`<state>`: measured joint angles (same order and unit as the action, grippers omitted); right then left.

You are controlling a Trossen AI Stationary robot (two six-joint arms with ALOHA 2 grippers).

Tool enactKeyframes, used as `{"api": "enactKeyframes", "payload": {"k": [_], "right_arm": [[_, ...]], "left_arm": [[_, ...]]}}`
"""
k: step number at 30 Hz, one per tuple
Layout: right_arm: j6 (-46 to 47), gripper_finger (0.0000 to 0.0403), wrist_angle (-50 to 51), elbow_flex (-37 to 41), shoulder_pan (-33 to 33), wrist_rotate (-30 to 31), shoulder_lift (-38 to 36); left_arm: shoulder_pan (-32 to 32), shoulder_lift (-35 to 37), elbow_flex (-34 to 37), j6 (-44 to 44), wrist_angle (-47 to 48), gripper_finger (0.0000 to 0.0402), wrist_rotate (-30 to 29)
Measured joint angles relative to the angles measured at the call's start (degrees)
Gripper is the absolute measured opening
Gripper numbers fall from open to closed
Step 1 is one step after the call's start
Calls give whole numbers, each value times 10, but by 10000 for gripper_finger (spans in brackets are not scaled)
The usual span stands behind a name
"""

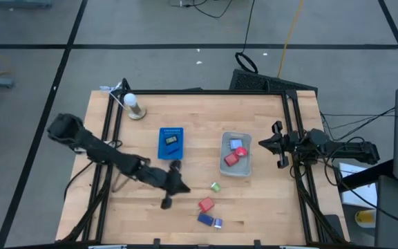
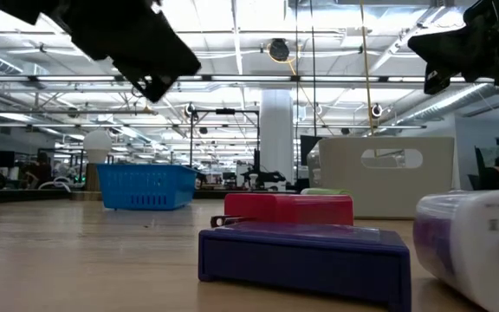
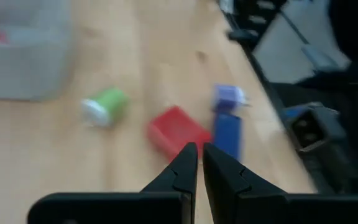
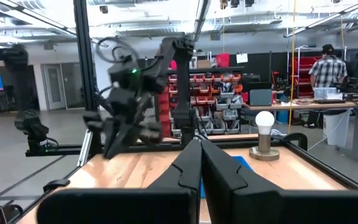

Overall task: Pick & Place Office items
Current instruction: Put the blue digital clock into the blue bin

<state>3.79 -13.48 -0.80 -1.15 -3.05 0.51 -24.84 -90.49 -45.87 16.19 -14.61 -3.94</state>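
My left tool [image 3: 199, 163], closed and empty, must open before dropping squarely on the red piece [image 3: 176, 131] (near the desk's front edge).

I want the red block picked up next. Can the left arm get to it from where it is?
Probably yes. The left gripper, shut and empty, hangs close to the red block, with only bare table between them. The green piece and blue piece sit beside it, not in the way.
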Motion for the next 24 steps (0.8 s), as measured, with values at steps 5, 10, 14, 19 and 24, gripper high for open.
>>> {"api": "enactKeyframes", "payload": {"k": [5, 10, 14, 19, 24], "right_arm": [[-1, 1, 0, 0, 0, 0, 0], [4, 1, 1, 0, 0, 0, 0], [15, 1, 1, 0, 0, -1, 0], [28, 0, 4, 0, 0, -1, 0], [31, 0, 4, 0, 0, 0, 3]], "left_arm": [[-10, -89, -91, 26, 8, 33, 86], [-31, -165, -231, 31, 181, 79, 72], [-41, -228, -342, 40, 294, 137, 48], [-54, -288, -434, 12, 334, 214, 46], [-53, -316, -466, -14, 349, 275, 43]]}}
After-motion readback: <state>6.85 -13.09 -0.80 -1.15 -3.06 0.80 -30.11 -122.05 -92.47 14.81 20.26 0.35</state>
